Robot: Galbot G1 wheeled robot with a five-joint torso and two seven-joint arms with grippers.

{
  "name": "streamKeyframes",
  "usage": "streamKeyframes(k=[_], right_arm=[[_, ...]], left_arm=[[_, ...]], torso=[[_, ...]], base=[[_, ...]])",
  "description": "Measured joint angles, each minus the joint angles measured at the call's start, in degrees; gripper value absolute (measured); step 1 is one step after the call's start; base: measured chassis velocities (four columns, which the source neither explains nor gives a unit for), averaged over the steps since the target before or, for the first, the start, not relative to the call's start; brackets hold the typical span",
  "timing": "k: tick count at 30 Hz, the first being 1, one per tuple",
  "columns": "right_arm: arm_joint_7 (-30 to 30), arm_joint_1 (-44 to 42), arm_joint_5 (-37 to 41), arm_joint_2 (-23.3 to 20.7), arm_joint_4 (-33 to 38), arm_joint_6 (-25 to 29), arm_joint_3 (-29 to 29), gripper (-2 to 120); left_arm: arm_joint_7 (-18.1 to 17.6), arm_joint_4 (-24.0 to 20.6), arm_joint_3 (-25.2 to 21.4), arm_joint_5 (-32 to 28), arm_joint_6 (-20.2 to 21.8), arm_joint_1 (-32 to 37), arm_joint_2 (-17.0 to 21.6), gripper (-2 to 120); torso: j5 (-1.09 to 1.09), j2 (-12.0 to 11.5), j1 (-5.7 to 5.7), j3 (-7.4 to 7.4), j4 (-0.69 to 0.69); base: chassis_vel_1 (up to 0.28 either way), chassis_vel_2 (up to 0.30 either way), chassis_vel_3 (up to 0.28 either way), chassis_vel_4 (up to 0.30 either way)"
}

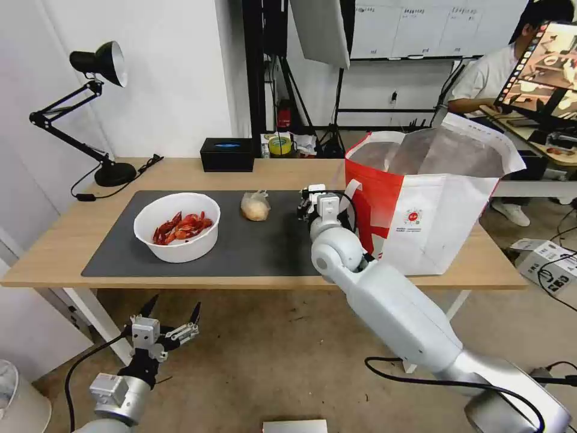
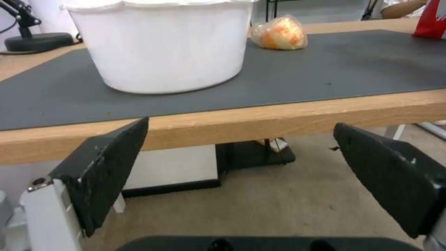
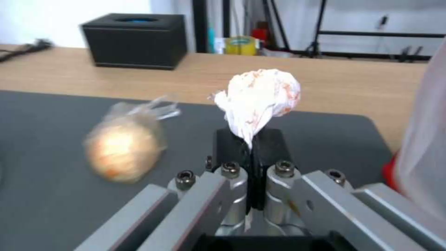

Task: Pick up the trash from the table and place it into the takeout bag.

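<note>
My right gripper (image 1: 312, 201) is raised over the dark grey mat (image 1: 252, 252), just left of the red-and-white takeout bag (image 1: 433, 204). In the right wrist view it (image 3: 251, 143) is shut on a crumpled white tissue (image 3: 258, 96) that sticks out past the fingertips. A small clear bag with a beige lump (image 1: 255, 206) lies on the mat close by on the left. The white bowl of red crayfish shells (image 1: 177, 225) stands at the mat's left part. My left gripper (image 1: 173, 313) is open below the table's front edge (image 2: 278, 122), facing the bowl (image 2: 162, 45).
A black tissue box (image 1: 227, 154) stands at the table's back edge and a black desk lamp (image 1: 99, 66) at the back left corner. A tape roll (image 1: 280, 145) lies behind the table. The bag's mouth stands open with foil lining showing.
</note>
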Motion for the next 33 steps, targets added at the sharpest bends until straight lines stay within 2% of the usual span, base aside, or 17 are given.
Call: streamKeyframes(k=[7, 11, 14, 15, 18, 22, 27, 33], right_arm=[[-0.1, -4.2, -0.7, -1.3, 6.0, 1.1, 0.2, 0], [-3.7, -7.7, -5.7, -2.7, 9.3, 5.4, 1.0, 0], [-8.6, -10.3, -12.1, -3.7, 10.0, 11.5, 2.3, 0], [-8.6, -10.3, -12.1, -3.7, 10.0, 11.5, 2.3, 0], [-11.8, -12.1, -17.7, -4.4, 11.2, 18.7, 5.2, 0], [-12.0, -11.7, -19.7, -5.8, 13.2, 22.3, 9.1, 0], [-11.2, -9.4, -18.9, -7.7, 14.1, 22.7, 12.3, 0], [-7.3, -5.8, -13.1, -10.8, 14.2, 18.9, 14.5, 0]], left_arm=[[-0.1, -0.3, -0.3, 0.1, 0.0, 0.5, -0.2, 100], [-0.1, -0.8, -0.6, 0.3, 0.0, 1.1, -0.4, 100], [-0.1, -0.9, -0.6, 0.7, 0.0, 1.3, -0.8, 100], [-0.1, -0.9, -0.6, 0.7, 0.0, 1.3, -0.8, 100], [-0.1, -1.0, -0.2, 1.4, -0.1, 1.4, -1.5, 100], [-0.1, -1.3, 0.1, 2.1, -0.1, 1.7, -2.2, 100], [-0.1, -1.9, -0.1, 2.2, -0.1, 2.0, -2.3, 100], [-0.2, -2.4, -0.1, 2.3, -0.1, 2.4, -2.8, 100]], torso=[[0.0, 0.0, 0.0, 0.0, 0.01], [0.0, 0.0, 0.0, 0.0, 0.0], [0.0, 0.0, 0.0, 0.0, 0.0], [0.0, 0.0, 0.0, 0.0, 0.0], [0.0, 0.0, 0.0, 0.0, 0.0], [0.0, 0.0, 0.0, 0.0, 0.0], [0.0, 0.0, 0.0, 0.0, 0.0], [0.0, 0.0, 0.0, 0.0, 0.0]], base=[[0.0, 0.0, 0.0, 0.0], [0.0, 0.0, 0.0, 0.0], [0.0, 0.0, 0.0, 0.0], [0.0, 0.0, 0.0, 0.0], [0.0, 0.0, 0.0, 0.0], [0.0, 0.0, 0.0, 0.0], [0.0, 0.0, 0.0, 0.0], [0.0, 0.0, 0.0, 0.0]])
